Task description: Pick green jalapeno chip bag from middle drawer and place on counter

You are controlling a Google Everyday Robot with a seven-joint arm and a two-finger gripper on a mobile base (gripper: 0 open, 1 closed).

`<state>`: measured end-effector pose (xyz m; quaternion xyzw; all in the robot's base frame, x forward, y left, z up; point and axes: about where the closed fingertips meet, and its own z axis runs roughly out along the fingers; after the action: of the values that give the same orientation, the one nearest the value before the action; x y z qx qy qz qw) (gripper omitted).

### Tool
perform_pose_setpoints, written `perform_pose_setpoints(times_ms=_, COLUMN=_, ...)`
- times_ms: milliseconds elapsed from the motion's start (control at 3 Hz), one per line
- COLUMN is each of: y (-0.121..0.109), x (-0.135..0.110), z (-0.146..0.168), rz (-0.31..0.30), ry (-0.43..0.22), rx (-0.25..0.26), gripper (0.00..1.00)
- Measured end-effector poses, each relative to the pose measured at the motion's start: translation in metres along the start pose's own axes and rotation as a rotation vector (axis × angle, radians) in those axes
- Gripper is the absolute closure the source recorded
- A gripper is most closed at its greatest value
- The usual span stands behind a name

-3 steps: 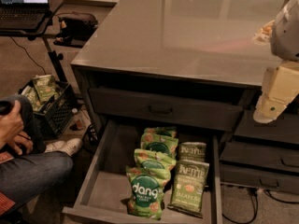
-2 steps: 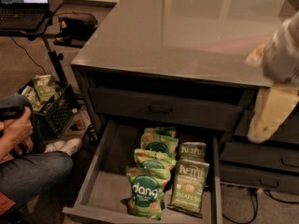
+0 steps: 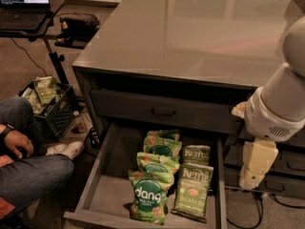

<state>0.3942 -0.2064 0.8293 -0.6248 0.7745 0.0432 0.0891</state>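
The middle drawer [image 3: 102, 194] is pulled open below the counter [image 3: 190, 37]. Two dark olive Kettle bags lie in its right part. The front one, the green jalapeno chip bag [image 3: 193, 192], shows pale lettering and a reddish round picture. The other one [image 3: 196, 155] lies behind it. My gripper [image 3: 251, 173] hangs from the white arm at the right. It is outside the drawer's right side, above floor level, and apart from the bags. It holds nothing that I can see.
Several brighter green "dang" bags [image 3: 148, 198] lie in a row left of the Kettle bags. A closed drawer front with a metal pull [image 3: 164, 112] is above. Stacked dark drawers [image 3: 281, 163] stand behind my gripper. A seated person [image 3: 28, 171], a crate [image 3: 50, 109] and a laptop stand [image 3: 26, 6] are at the left.
My arm has swung down and to the left along the cabinet's right side, bringing the gripper lower, level with the open drawer. The bags have not moved.
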Motion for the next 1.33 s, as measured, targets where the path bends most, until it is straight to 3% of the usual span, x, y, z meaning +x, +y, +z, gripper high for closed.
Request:
perform_pose_setpoints(times_ms=667, y=0.006, x=0.002, z=0.019, rz=0.007, ry=-0.022, rx=-0.015, gripper=0.00)
perform_pose_setpoints(times_ms=1333, y=-0.006, x=0.018, z=0.114, rz=0.033, ry=-0.091, rx=-0.079, gripper=0.00)
